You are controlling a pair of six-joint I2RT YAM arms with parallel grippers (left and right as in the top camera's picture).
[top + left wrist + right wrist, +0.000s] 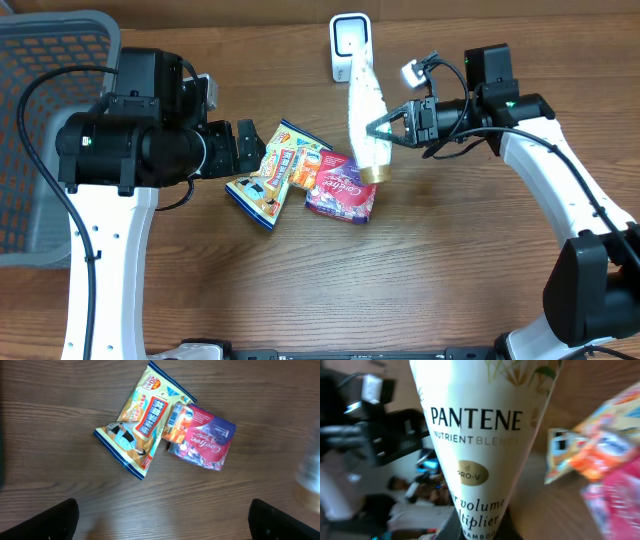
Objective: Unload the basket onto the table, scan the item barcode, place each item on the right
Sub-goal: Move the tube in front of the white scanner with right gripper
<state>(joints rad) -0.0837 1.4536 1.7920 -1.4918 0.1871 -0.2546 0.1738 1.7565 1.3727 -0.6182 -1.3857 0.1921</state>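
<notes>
**Pantene tube (367,120) held aloft near white scanner (349,45)**

Left of centre we see the left gripper (250,150) spread wide beside the yellow packet (272,175) (purple packet (340,188) touching it). Right of centre, the right gripper (392,128) pinches the tilted Pantene tube, below the top-centre white scanner.

White Pantene tube (366,120) with gold lower end, labelled "Nutrient Blends", held tilted off the bench in the clamped right tool (386,127), upper end near the upright white barcode scanner (349,42).

white tube (480,435): "PANTENE" | "NUTRIENT BLENDS" | "volume" | gold seal (472,473): "PRO-V"
</notes>
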